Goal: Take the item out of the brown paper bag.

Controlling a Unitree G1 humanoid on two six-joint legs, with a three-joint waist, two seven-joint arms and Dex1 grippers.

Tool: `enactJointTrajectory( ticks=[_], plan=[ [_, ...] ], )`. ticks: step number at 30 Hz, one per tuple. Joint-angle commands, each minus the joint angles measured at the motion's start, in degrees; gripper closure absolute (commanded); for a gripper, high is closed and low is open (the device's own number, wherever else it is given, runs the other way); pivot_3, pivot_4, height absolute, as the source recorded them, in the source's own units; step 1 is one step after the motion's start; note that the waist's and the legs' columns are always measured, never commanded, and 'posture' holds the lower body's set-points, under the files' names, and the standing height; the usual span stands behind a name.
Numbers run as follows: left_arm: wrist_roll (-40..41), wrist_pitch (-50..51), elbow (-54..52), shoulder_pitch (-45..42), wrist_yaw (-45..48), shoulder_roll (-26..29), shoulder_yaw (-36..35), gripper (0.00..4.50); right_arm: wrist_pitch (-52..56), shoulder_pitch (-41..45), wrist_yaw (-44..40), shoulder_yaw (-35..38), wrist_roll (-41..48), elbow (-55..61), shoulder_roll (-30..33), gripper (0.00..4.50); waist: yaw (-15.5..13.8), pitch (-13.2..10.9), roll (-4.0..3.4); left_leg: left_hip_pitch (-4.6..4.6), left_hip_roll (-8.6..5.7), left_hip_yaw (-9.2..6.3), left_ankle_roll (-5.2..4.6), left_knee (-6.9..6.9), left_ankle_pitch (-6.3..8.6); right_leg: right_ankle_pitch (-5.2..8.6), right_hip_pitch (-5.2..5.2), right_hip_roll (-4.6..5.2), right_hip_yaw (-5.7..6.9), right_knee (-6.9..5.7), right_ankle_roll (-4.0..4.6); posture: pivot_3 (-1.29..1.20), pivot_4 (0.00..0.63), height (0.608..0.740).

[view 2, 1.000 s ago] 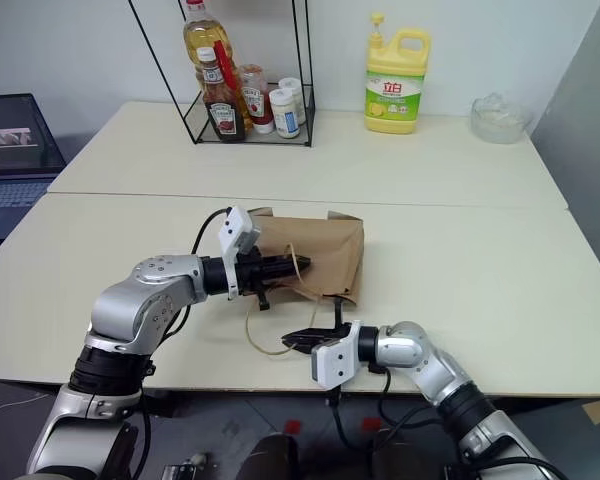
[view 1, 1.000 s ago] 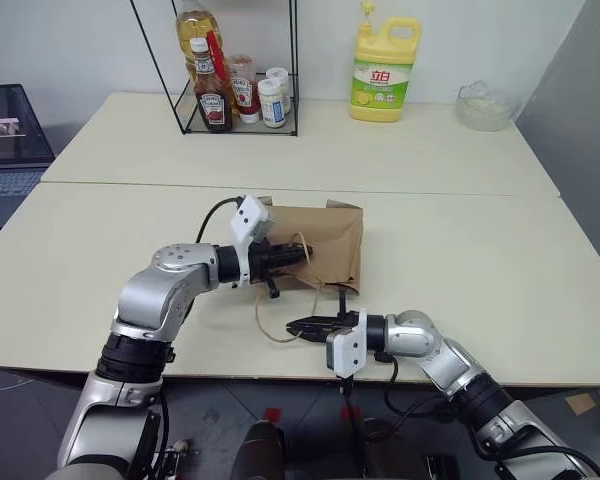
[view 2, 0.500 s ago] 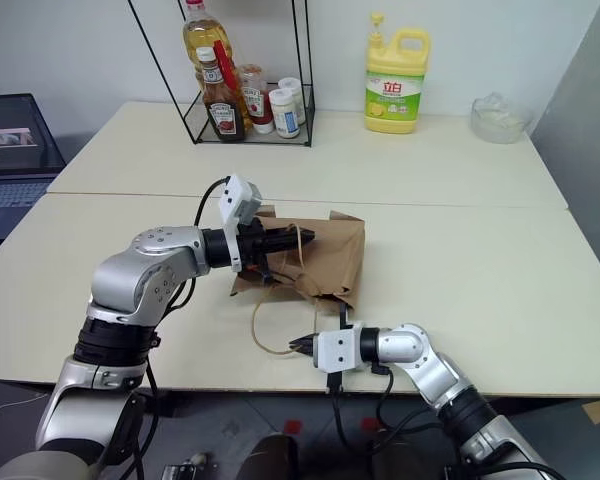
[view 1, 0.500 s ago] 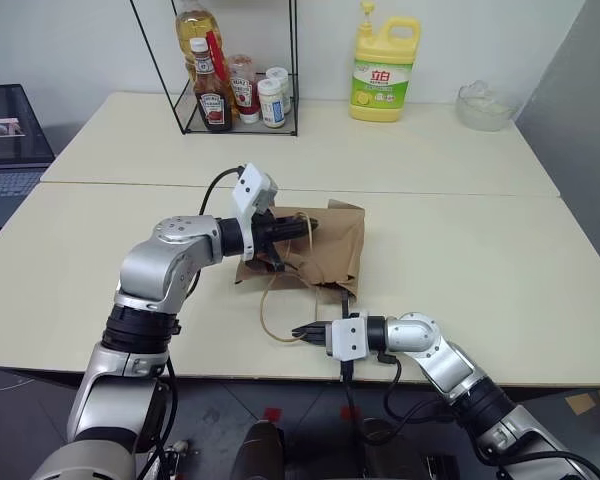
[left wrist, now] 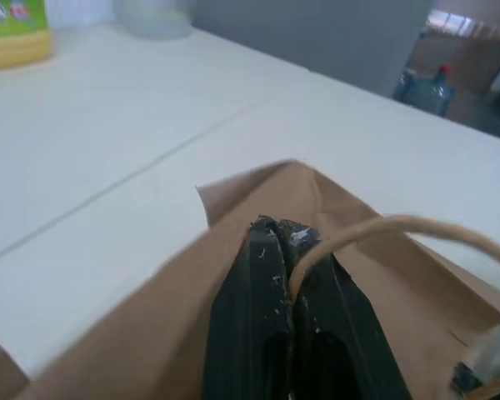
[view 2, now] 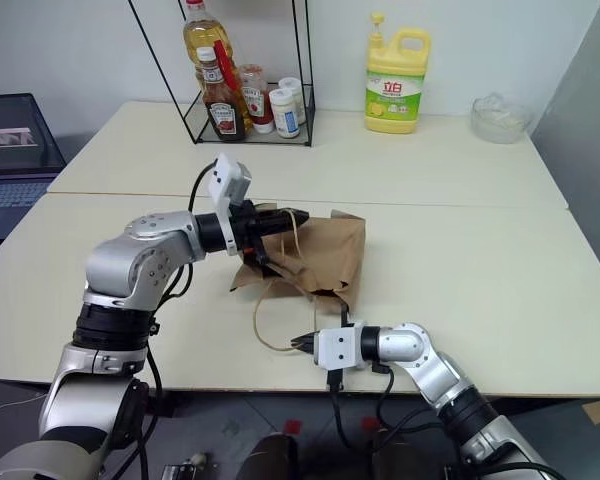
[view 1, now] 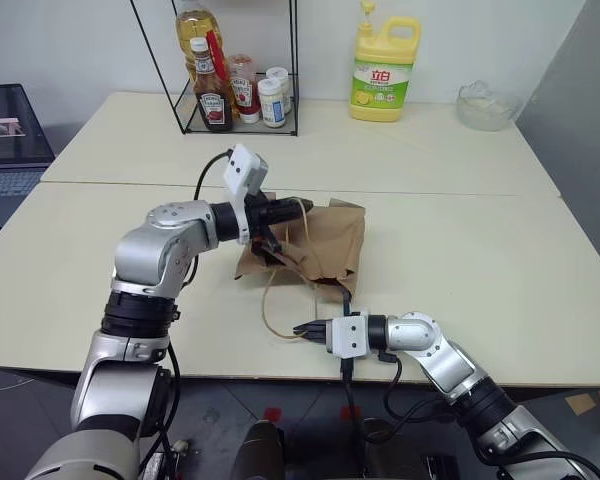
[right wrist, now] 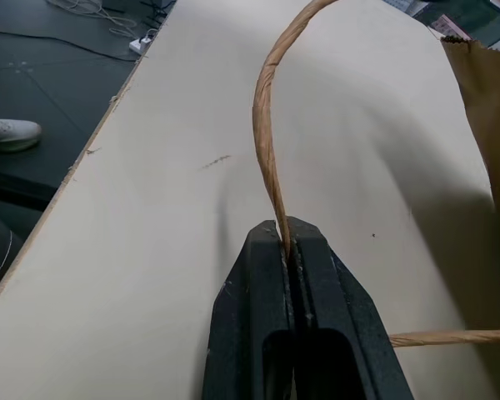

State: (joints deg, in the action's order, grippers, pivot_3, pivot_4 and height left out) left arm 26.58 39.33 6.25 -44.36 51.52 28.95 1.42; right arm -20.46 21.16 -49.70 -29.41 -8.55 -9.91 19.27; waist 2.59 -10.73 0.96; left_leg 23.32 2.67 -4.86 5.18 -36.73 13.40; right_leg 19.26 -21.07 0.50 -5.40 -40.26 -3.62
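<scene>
you had the left gripper (view 1: pixel 298 209) and right gripper (view 1: pixel 300 328) each clenched on a twine handle of the creased brown paper bag (view 1: pixel 325 245) near the tabletop's front edge.

bag: plain brown kraft paper bag (view 1: pixel 320 245) at my left gripper (view 1: pixel 298 207) | handles: tan twine loop (right wrist: pixel 271 158) pinched in my black right gripper (view 1: pixel 300 328) | table (view 1: pixel 480 270): pale cream beneath both | jug (view 1: pixel 383 72) far beyond my grippers: yellow, green label | ketchup bottle (view 1: pixel 213 100): dark red
</scene>
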Motion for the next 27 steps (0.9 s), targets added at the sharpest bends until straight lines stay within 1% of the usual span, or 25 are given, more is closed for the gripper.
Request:
enactJointTrajectory(
  ticks=[1,27],
  plan=[
    [1.51,-0.63,-1.53,-2.82,-1.35,-0.34,-3.30,4.50,0.39,-0.91,-0.88,-1.91,-1.64,-0.37,0.27,4.44,0.00,0.00,0.00,0.00,0.00,0.00,0.00,0.00,0.00,0.00,0.00,0.00,0.00,0.00,0.00,0.00,0.150,0.740],
    [4.22,-0.32,3.59,-9.83,-5.18,-2.29,-7.43,4.50,0.23,-0.42,-1.90,-2.93,-4.19,-2.70,1.14,4.44,0.09,0.02,0.06,0.00,0.01,-0.02,0.01,0.00,0.00,0.00,0.00,-0.01,0.02,0.00,0.00,0.00,0.150,0.740]
  ],
)
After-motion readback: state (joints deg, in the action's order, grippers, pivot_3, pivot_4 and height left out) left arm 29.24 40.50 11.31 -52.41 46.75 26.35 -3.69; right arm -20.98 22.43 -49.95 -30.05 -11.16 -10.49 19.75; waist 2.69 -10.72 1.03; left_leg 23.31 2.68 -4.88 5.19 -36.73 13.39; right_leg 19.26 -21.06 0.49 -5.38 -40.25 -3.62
